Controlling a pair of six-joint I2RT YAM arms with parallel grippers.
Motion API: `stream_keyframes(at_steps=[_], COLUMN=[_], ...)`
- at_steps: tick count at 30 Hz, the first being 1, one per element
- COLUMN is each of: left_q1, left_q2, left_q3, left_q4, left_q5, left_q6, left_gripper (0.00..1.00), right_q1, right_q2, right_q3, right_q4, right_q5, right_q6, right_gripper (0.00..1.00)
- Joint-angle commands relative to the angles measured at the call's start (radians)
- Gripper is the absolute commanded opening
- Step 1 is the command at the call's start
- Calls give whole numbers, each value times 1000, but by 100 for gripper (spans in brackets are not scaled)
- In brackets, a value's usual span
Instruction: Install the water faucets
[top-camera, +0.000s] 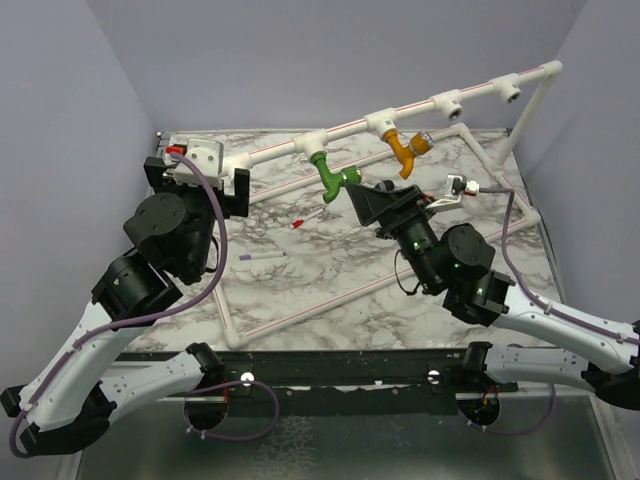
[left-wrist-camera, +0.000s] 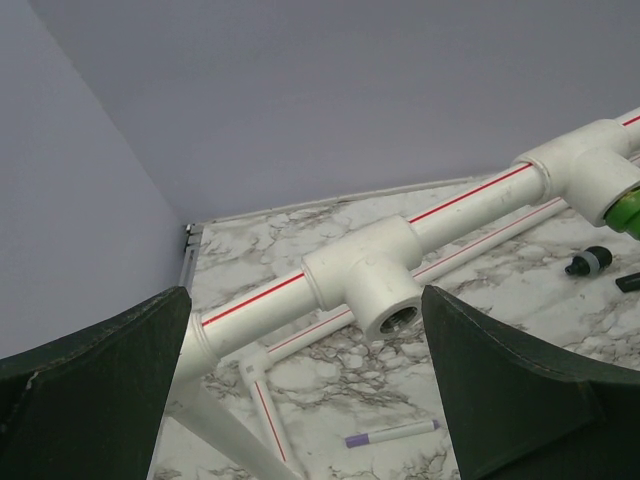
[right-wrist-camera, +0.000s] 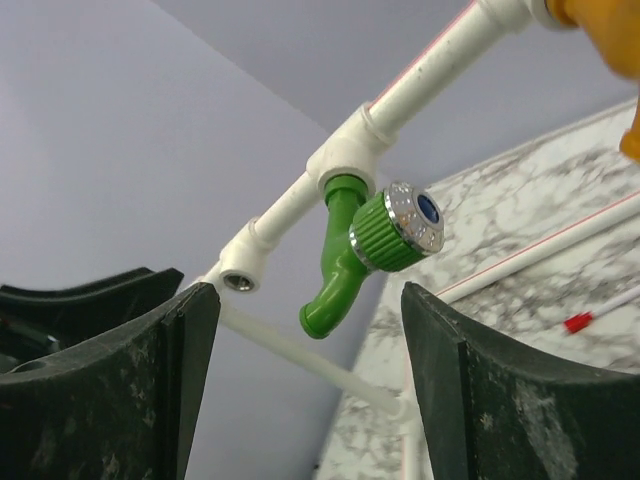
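The green faucet (top-camera: 335, 178) hung from its T-socket on the pipe frame (top-camera: 280, 150), just far and left of the right gripper (top-camera: 370, 195). Its long axis ran roughly upright, spout curving down toward the table (top-camera: 330, 270). That gripper stood open, holding nothing, and was much the nearer. The orange faucet (top-camera: 408, 147) sat in the next socket rightward. The left gripper (top-camera: 200, 178), wide open and holding nothing, faced an unfilled socket (left-wrist-camera: 392, 318) at the frame's left end.

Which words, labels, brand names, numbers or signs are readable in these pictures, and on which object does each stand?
No text is readable in any view.
green faucet: blue knob centre, no legible mark.
white pipe frame: only a red stripe, no print.
purple pen: too small to tell.
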Motion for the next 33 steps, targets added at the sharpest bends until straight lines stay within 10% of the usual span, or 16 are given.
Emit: stream_keyframes(at_steps=[1,18,33], left_q1=[-7,-6,-6], left_q2=[15,29,43], left_q3=[24,40,41], left_q4=[-16,-17,-17], left_q5=[-2,-34,-41], left_q6=[-8,-11,-9], left_gripper=[99,99,99], right_q1=[4,5,5], right_q2=[-32,-54,126], right_q3=[30,118,157], right_q4=[-25,-242,-211], right_q5=[-84,-530,-377], right_q6=[-430,-1663,-2210], right_gripper=[78,85,86])
